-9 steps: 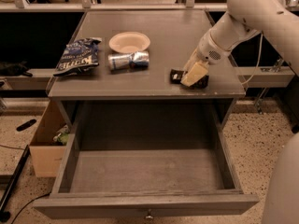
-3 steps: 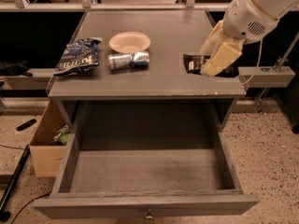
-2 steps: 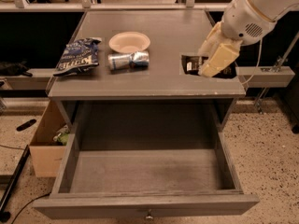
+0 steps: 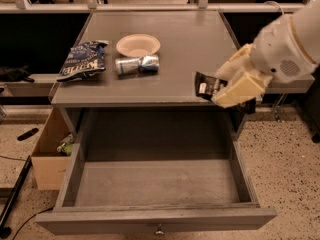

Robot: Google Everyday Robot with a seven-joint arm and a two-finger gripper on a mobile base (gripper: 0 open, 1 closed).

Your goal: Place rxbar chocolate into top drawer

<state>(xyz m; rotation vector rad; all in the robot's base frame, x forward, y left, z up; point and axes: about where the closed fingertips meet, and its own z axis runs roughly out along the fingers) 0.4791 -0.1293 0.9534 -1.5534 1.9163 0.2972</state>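
Observation:
The rxbar chocolate (image 4: pixel 205 86) is a small black-wrapped bar with pale lettering, held in the air over the table's front right corner. My gripper (image 4: pixel 235 84) is shut on it, its cream fingers (image 4: pixel 239 90) covering the bar's right part. The top drawer (image 4: pixel 155 186) is pulled wide open below the tabletop, grey and empty inside, with a small metal knob (image 4: pixel 159 230) on its front. The bar hangs above and a little behind the drawer's right side.
On the grey table (image 4: pixel 165 44) lie a blue chip bag (image 4: pixel 83 60), a pale bowl (image 4: pixel 138 45) and a silver can (image 4: pixel 137 64) on its side. A cardboard box (image 4: pixel 48 151) stands on the floor at the left.
The gripper has taken the bar off the table, lifted it, and carried it forward toward the front right edge, closer to the open drawer.

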